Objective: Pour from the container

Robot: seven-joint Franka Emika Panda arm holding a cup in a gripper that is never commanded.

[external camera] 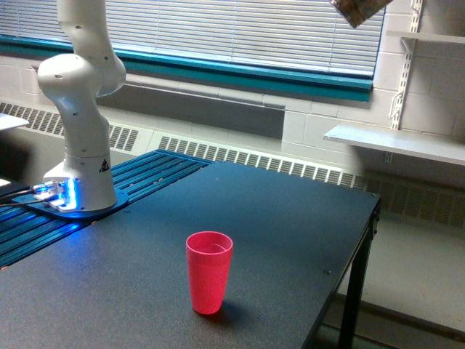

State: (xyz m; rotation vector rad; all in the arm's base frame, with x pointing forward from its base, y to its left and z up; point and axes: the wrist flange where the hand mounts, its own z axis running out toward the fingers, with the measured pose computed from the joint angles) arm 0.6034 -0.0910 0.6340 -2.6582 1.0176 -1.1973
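Observation:
The container (358, 10), a clear tumbler with brown granular pieces showing through its wall, appears only partly at the top edge of the exterior view, tilted and high above the table. The gripper holding it is cut off by the frame and is out of view. A pink-red cup (209, 271) stands upright on the dark table (290, 218), well below the container and toward the exterior view's left of it. It looks empty from here.
The white arm's base (78, 174) sits on a blue slatted mount at the exterior view's left. The table's edge (363, 240) drops off at the right. White wall shelves (396, 142) hang at the right. Window blinds run along the back.

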